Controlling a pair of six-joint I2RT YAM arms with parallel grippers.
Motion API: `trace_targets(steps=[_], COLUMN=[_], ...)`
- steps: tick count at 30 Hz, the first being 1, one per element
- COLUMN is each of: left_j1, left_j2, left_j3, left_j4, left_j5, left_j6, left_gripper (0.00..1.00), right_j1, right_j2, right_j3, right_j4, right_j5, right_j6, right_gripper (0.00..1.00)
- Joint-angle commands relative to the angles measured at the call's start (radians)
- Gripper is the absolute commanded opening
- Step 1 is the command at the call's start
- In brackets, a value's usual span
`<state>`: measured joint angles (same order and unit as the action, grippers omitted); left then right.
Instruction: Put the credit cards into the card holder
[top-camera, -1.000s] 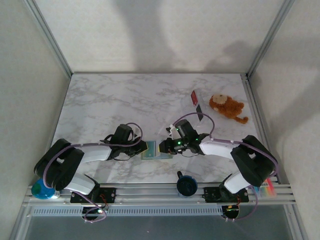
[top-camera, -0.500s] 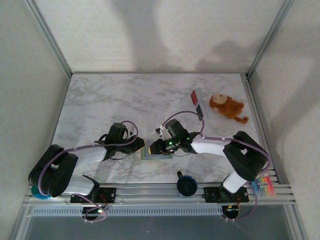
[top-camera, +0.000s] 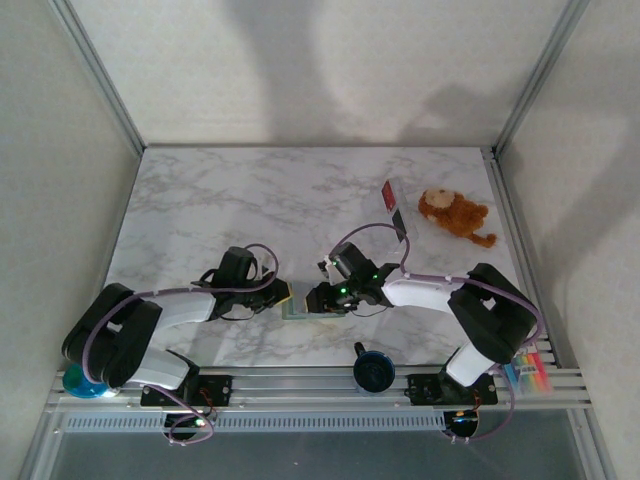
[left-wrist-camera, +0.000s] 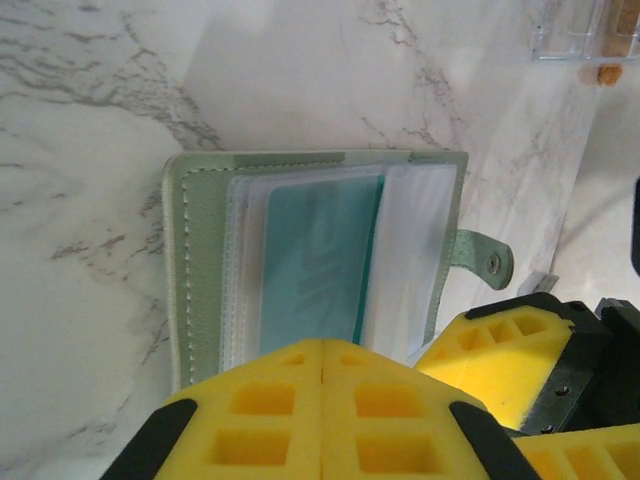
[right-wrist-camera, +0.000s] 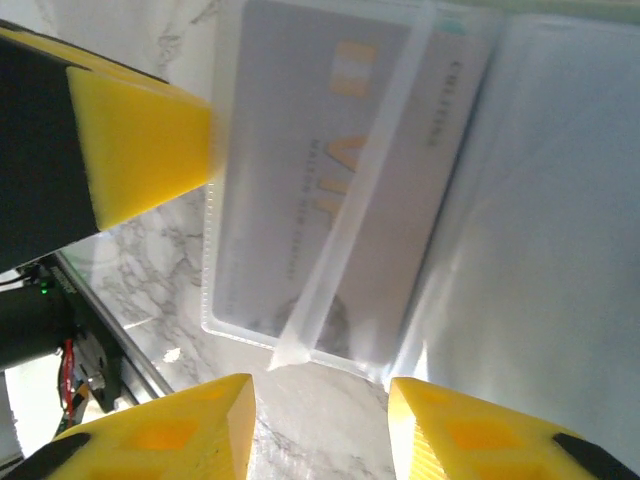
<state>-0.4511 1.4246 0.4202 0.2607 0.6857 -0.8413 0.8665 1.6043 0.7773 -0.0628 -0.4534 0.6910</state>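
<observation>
Left gripper (left-wrist-camera: 320, 372), pads pressed together, sits low in frame on the card holder (left-wrist-camera: 195, 260). The spread right gripper (right-wrist-camera: 320, 412) could snag the sleeve and drag the white card (right-wrist-camera: 300, 180) out.

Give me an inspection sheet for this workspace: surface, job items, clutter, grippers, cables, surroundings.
Surface: white marble-pattern tabletop, no spills seen.
Job's things: grey-green folding card holder lying open; white plastic card inside a clear sleeve; clear plastic case with red and dark parts apart, right of centre.
Clutter: brown plush toy; black round object by the near rail.
Grippers: left gripper shut at the holder's edge; right gripper open above the sleeves.
Cables: purple cables looped along both arms.
Surroundings: plain pale walls, metal frame posts.
</observation>
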Motion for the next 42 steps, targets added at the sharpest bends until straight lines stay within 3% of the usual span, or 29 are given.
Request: trace_targets(steps=[1,10,20,26,32,38,42], left_j1=[-0.012,-0.026,-0.027,-0.02,-0.002,0.008,-0.024], left_j2=[0.013,0.031,0.03,0.029,-0.027,-0.089,-0.124], left_j3=[0.006,0.02,0.02,0.031,0.046,0.051,0.074], left_j4=[0.017,0.018,-0.002,-0.031,-0.132,-0.192,-0.196], left_j5=[0.015,0.012,-0.003,-0.016,-0.061,-0.113,-0.171], left_j6=[0.009,0.006,0.016,0.033,0.082,0.078,0.032], left_gripper=[0.05,0.03,0.02,0.02,0.13,0.14,0.13], right_j1=[0.021,0.04,0.064,0.067,0.066,0.067,0.067], right_j2=[0.004,0.046,0.088,0.103,0.098,0.116,0.129], right_j3=[0.035,0.087,0.14,0.143,0.123,0.095,0.079], right_j4=[-0.035,-0.027,-0.162,-0.153,-0.103,0.016,0.074], right_j5=[0.03,0.033,0.157,0.15,0.111,0.035,0.014], right_j6=[-0.012,0.002,-0.013,-0.005,0.003,0.038,0.056], right_gripper=[0.41,0.42,0.36,0.16,0.0,0.0,0.1])
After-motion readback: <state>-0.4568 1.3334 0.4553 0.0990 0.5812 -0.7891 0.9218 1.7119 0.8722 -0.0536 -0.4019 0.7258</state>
